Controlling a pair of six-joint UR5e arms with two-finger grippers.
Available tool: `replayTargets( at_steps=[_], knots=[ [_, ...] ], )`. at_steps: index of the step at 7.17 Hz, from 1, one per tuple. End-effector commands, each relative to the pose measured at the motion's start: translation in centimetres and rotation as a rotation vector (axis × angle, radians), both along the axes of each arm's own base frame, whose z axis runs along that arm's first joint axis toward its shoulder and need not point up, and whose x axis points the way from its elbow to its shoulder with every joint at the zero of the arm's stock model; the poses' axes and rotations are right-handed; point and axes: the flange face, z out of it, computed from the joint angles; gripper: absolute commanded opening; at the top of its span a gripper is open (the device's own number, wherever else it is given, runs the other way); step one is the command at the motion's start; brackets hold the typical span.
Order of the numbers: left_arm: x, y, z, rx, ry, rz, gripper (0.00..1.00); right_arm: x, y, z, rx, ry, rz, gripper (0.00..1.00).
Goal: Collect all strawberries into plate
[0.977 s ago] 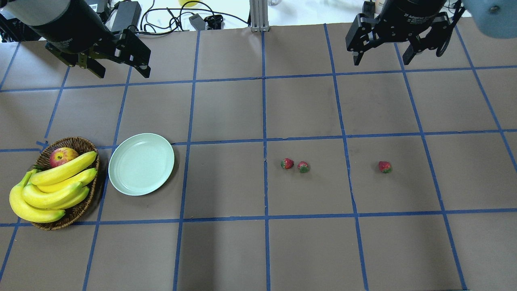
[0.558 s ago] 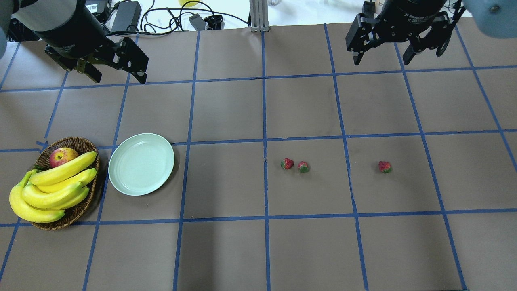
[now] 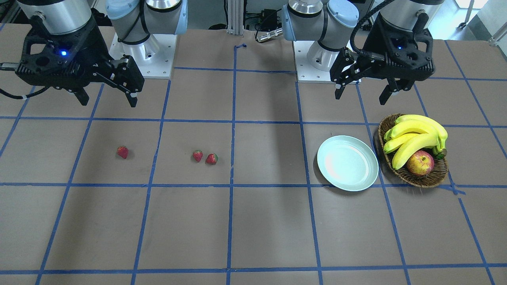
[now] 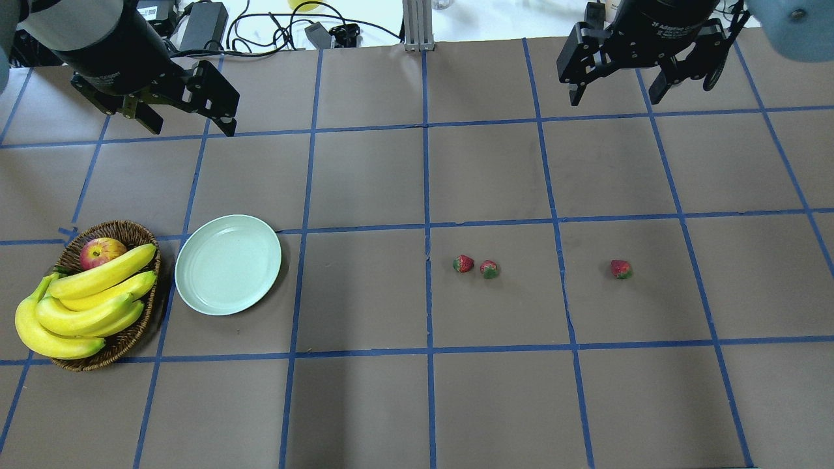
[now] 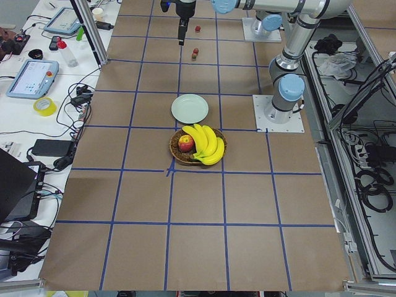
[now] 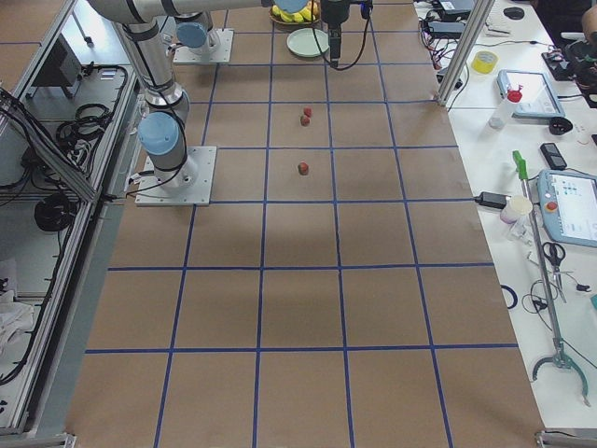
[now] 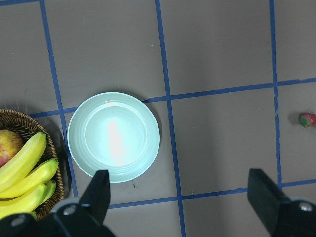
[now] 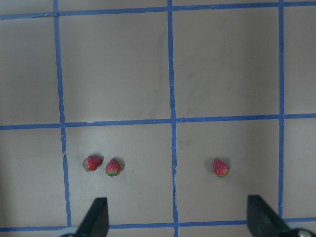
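Observation:
Three strawberries lie on the brown table: two close together (image 4: 463, 264) (image 4: 489, 269) and one further right (image 4: 621, 269). They also show in the right wrist view (image 8: 92, 163) (image 8: 113, 167) (image 8: 220, 167). The pale mint plate (image 4: 228, 265) sits empty beside the basket and shows in the left wrist view (image 7: 113, 137). My left gripper (image 4: 192, 127) is open and empty, high above the table behind the plate. My right gripper (image 4: 614, 98) is open and empty, high at the far right, behind the strawberries.
A wicker basket (image 4: 124, 229) with bananas (image 4: 91, 293) and an apple (image 4: 101, 253) stands left of the plate. Cables and a power brick (image 4: 205, 23) lie beyond the table's far edge. Blue tape lines grid the table.
My left gripper has barely moved. The right gripper, strawberries and plate have not visibly moved.

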Motion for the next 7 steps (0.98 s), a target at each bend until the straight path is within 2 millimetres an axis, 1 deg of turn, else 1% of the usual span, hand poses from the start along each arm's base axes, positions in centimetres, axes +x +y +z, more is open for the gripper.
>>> replayTargets(
  at_steps=[1, 2, 3, 4, 5, 6, 7],
  knots=[
    [0.0, 0.3, -0.3, 0.011, -0.002, -0.006, 1.00, 0.0, 0.0, 0.0, 0.001, 0.000, 0.001, 1.00],
    [-0.1, 0.3, 0.5, -0.009, 0.003, 0.001, 1.00, 0.0, 0.1, -0.1, 0.005, 0.000, -0.002, 1.00],
    [-0.1, 0.3, 0.3, -0.004, -0.002, -0.004, 1.00, 0.0, 0.1, -0.2, 0.010, 0.001, -0.004, 1.00],
    [-0.1, 0.8, 0.9, -0.013, -0.003, -0.007, 1.00, 0.0, 0.1, -0.2, 0.010, 0.001, -0.007, 1.00],
    [-0.2, 0.9, 1.4, -0.027, 0.006, -0.007, 1.00, 0.0, 0.1, -0.2, 0.010, 0.001, -0.007, 1.00],
    [-0.3, 2.5, 4.1, -0.080, 0.000, -0.008, 1.00, 0.0, 0.1, -0.1, 0.008, -0.001, -0.007, 1.00],
    [-0.2, 3.3, 4.4, -0.064, -0.005, -0.006, 1.00, 0.0, 0.1, -0.1, 0.008, -0.001, -0.007, 1.00]
  ],
)
